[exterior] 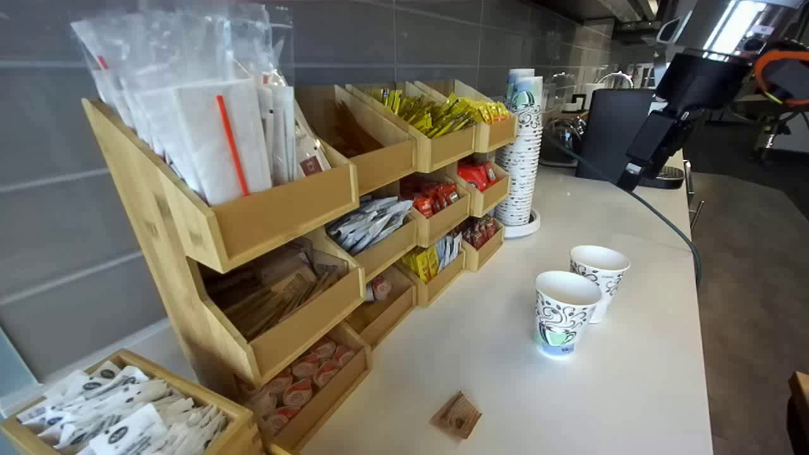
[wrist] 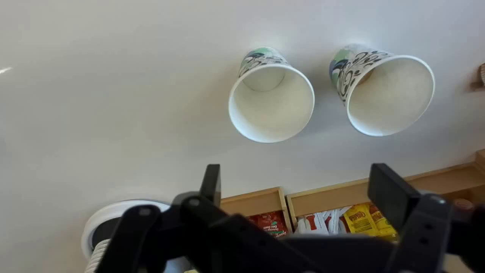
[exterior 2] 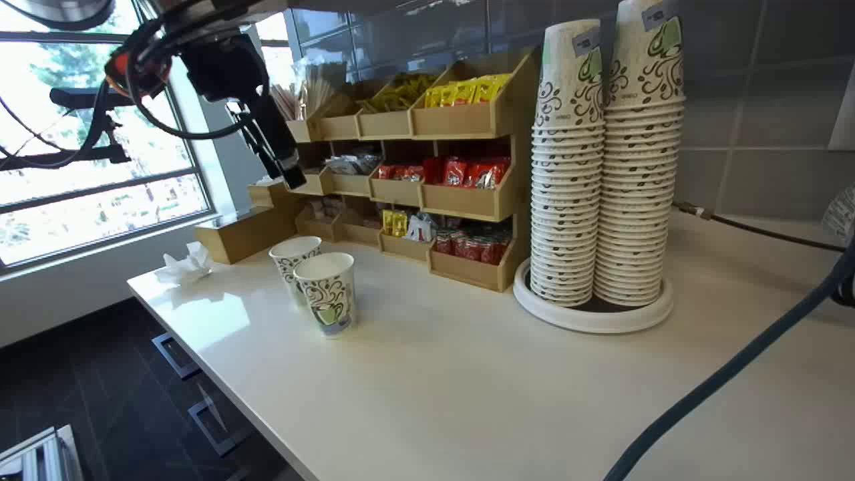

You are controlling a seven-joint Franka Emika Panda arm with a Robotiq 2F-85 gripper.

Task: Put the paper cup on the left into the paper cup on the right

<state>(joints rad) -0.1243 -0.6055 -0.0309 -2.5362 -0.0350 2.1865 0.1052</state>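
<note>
Two white paper cups with swirl print stand upright and open on the counter, close beside each other. The cup farther from the cup stacks (exterior: 561, 319) is at left in both exterior views (exterior 2: 286, 266) and at right in the wrist view (wrist: 392, 96); a brownish patch shows inside it. The cup nearer the stacks (exterior: 608, 281) is at right in both exterior views (exterior 2: 328, 297) and at left in the wrist view (wrist: 271, 104). My gripper (wrist: 297, 184) is open and empty, raised above the counter. It also shows in both exterior views (exterior: 632, 172) (exterior 2: 292, 175).
A wooden condiment shelf (exterior: 287, 215) (exterior 2: 457, 123) stands along the wall. Tall cup stacks (exterior 2: 564, 207) stand on a round white tray (exterior 2: 601, 322). A brown packet (exterior: 456, 415) lies on the counter (exterior 2: 427, 394). A crumpled napkin (exterior 2: 186, 266) and a cable (exterior 2: 748, 361) are in view.
</note>
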